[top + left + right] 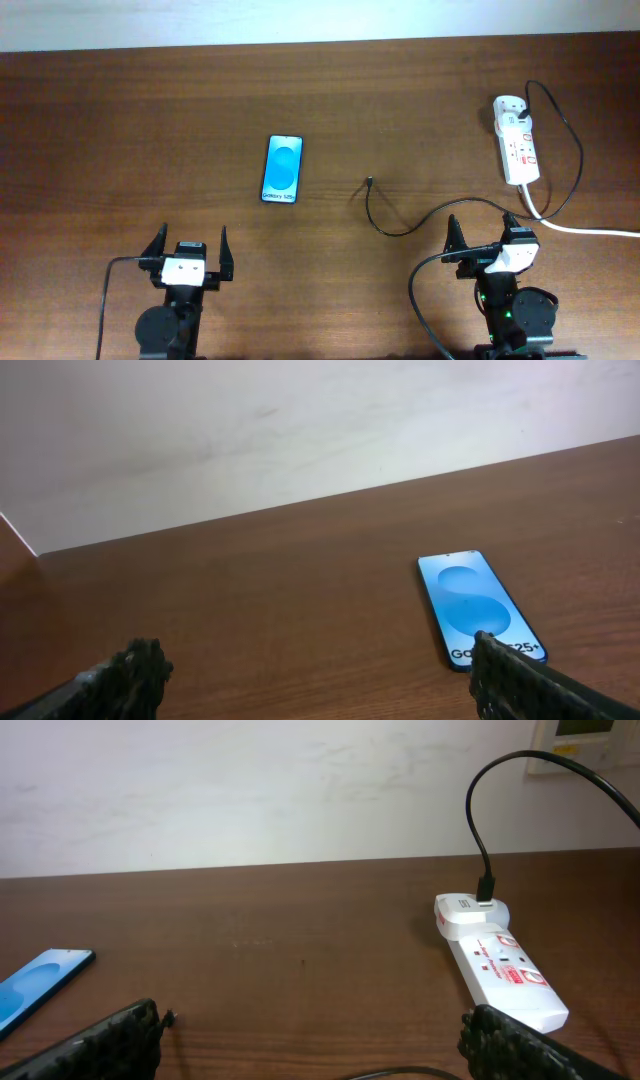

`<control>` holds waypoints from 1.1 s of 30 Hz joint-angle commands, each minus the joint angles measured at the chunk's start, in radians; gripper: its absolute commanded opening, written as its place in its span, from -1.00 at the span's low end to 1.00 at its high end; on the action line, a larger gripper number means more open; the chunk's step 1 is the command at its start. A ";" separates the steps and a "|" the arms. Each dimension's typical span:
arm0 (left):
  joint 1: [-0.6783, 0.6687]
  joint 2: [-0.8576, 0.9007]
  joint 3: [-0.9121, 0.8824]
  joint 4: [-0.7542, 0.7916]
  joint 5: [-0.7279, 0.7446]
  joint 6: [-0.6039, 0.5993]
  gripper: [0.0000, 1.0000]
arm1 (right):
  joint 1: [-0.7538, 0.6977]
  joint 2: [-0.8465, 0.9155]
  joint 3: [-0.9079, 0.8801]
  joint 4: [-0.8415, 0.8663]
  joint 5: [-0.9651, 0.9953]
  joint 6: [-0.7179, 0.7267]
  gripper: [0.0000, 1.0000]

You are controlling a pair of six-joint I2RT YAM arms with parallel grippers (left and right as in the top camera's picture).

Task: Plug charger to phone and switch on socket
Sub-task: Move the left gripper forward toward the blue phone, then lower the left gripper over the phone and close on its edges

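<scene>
Lying flat, the phone (282, 169) sits well ahead of the left fingers (224, 246).

Both dark robot arms sat side by side, well apart, pointing straight ahead. The left black two-finger gripper (192, 233) had its jaws spread wide with nothing between them. The right black two-finger gripper (481, 222) looked the same, wide apart and empty.

Phone (40, 982): cut by left edge in right wrist view. Socket (518, 150): switch positions too small to read overhead; white cord (600, 231) exits right edge.
</scene>
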 commanded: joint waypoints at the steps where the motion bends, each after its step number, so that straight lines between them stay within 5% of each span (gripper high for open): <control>1: 0.006 -0.008 -0.002 0.009 0.018 0.013 0.98 | 0.006 -0.008 -0.005 -0.004 -0.014 0.006 0.97; 10: 0.006 0.012 0.067 0.041 0.135 0.005 0.98 | 0.006 -0.008 -0.005 0.013 -0.015 0.006 0.97; 19: 0.006 0.264 0.284 -0.018 0.230 0.005 0.98 | 0.006 -0.008 0.013 0.128 -0.049 0.006 0.97; 26: 0.006 0.647 0.674 -0.236 0.324 0.005 0.98 | 0.006 0.093 0.200 0.004 -0.109 0.006 0.97; 33: 0.006 1.027 1.212 -0.652 0.334 0.005 0.98 | 0.006 0.537 0.680 -0.304 -0.150 0.002 0.97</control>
